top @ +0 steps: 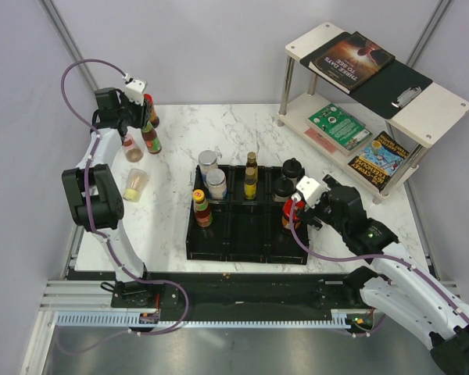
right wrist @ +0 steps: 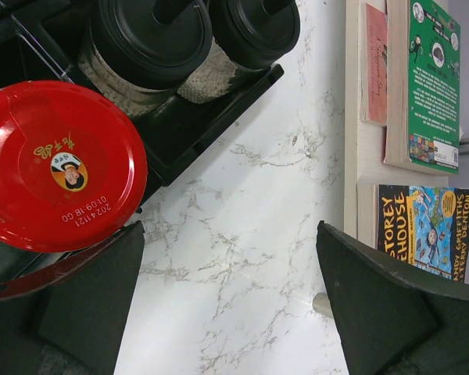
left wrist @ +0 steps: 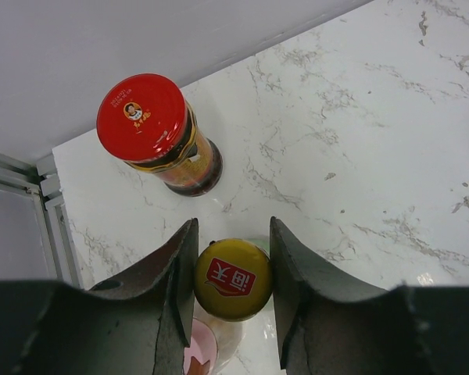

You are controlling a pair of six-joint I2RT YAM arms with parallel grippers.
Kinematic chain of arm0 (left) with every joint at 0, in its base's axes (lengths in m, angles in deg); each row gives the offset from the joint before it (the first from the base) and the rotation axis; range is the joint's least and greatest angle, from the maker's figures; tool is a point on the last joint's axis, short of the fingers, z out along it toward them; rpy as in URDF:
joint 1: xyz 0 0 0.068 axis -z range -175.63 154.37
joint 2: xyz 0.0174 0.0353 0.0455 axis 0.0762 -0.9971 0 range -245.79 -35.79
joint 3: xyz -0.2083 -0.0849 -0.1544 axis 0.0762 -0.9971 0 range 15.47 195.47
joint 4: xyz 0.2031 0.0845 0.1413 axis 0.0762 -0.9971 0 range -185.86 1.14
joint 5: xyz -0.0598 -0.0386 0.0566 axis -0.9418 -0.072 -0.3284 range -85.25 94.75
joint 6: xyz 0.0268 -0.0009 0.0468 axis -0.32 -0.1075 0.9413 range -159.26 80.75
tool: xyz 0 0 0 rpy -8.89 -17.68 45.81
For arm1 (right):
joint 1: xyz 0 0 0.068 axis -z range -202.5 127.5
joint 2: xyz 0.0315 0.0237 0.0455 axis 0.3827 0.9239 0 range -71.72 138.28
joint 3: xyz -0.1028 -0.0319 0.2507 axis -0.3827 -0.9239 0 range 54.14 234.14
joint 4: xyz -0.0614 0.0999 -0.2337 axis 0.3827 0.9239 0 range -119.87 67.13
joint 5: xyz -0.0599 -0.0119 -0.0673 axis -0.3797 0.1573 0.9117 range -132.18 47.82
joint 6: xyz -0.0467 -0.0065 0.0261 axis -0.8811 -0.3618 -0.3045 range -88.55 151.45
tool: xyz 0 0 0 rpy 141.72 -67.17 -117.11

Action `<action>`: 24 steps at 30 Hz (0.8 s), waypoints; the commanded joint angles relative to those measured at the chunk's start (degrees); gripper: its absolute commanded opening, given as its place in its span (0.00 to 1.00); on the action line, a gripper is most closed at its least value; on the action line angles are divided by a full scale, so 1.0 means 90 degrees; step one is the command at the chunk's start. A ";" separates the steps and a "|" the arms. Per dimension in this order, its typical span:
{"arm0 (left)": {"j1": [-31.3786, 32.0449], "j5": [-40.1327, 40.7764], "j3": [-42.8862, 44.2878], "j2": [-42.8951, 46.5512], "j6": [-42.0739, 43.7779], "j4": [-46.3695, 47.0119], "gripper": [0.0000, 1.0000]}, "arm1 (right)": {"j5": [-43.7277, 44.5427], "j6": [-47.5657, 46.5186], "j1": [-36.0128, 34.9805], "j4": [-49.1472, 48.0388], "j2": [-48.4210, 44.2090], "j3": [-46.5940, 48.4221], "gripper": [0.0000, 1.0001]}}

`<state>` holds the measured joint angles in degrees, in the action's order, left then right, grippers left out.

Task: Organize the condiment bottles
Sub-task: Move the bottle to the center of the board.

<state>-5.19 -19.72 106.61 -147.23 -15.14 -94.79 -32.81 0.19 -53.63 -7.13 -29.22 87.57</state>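
My left gripper [left wrist: 233, 226] is shut on the yellow cap of a sauce bottle [left wrist: 233, 279] at the table's far left. A red-capped jar [left wrist: 143, 119] stands just beyond it, and a pink-lidded shaker [left wrist: 197, 355] sits below it. The black tray [top: 242, 234] holds a yellow-capped bottle [top: 202, 207], two silver-lidded jars [top: 216, 183], a slim dark bottle [top: 251, 176], two black-lidded jars [right wrist: 148, 39] and a red-capped jar [right wrist: 59, 164]. My right gripper [right wrist: 230, 226] is open over bare marble, just right of that red-capped jar.
A clear jar [top: 135, 185] lies on the marble left of the tray. A two-level white shelf [top: 430, 105] with books [top: 352, 58] stands at the back right, close to my right gripper. Grey walls bound the left and far edges.
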 commanded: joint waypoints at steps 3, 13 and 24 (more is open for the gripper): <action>0.0008 -0.0289 0.0050 0.0633 0.0104 -0.0336 0.02 | 0.0121 0.0037 0.0022 -0.0144 -0.0035 0.0006 0.98; 0.0125 -0.0738 -0.0643 0.1727 0.0074 -0.0834 0.02 | 0.0082 0.0046 0.0032 -0.0115 -0.0084 0.0016 0.98; 0.0554 -0.0982 -0.1971 0.2684 0.0289 -0.1001 0.02 | -0.0015 0.0066 0.0061 -0.0066 -0.0171 0.0036 0.98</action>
<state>-1.45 -25.29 91.22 -129.41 -14.26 -106.72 -32.86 0.21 -53.35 -7.06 -30.10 87.57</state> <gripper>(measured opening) 0.441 0.982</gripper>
